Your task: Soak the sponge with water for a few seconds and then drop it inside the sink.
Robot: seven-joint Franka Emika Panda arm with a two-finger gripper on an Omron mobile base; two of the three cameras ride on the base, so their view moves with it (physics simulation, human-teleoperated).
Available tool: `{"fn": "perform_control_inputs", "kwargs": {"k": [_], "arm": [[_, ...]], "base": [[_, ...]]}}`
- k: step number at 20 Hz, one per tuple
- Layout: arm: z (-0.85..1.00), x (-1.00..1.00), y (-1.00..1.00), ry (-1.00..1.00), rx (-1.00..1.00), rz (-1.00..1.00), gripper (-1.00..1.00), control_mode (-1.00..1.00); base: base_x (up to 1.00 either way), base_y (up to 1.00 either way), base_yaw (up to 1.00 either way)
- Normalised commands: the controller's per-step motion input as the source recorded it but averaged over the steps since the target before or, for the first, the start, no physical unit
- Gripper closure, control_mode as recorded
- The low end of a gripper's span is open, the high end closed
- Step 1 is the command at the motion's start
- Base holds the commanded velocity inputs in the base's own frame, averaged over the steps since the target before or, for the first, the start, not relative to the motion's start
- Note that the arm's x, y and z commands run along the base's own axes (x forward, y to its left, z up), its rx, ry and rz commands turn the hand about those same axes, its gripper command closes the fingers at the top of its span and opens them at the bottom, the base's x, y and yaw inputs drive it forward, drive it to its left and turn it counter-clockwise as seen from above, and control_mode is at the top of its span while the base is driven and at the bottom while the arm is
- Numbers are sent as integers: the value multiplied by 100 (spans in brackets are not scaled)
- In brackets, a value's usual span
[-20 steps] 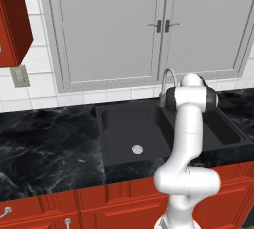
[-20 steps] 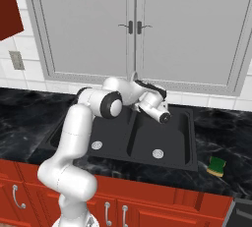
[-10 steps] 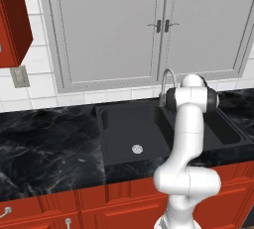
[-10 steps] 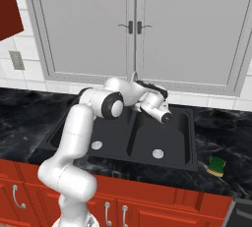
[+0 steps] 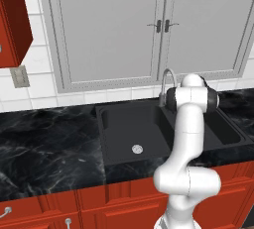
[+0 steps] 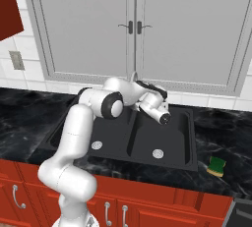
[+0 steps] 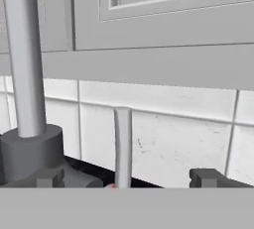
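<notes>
With jaws spread, the gripper (image 7: 128, 178) straddles the faucet's lever (image 7: 122, 146) at the sink's (image 6: 189, 137) far rim; a clumsy push could slip off it, while the sponge (image 6: 216, 166) lies on the counter near-right.

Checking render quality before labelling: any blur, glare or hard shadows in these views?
Left base view: sharp, flat even light, no glare on the sink. Right base view: equally crisp, the sponge has only a faint shadow. Hand view: close faucet and handle look soft and coarse, tiles mottled; open pincer tips are blocky.
</notes>
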Motion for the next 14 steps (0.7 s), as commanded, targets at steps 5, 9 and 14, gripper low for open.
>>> {"fn": "perform_control_inputs", "kwargs": {"k": [5,9,14], "arm": [[10,0,0,0,2,-5,-100,-100],[12,0,0,-1,0,-2,-100,-100],[2,3,0,-2,0,0,-100,-100]], "base": [[0,0,0],[0,0,0],[0,0,0]]}}
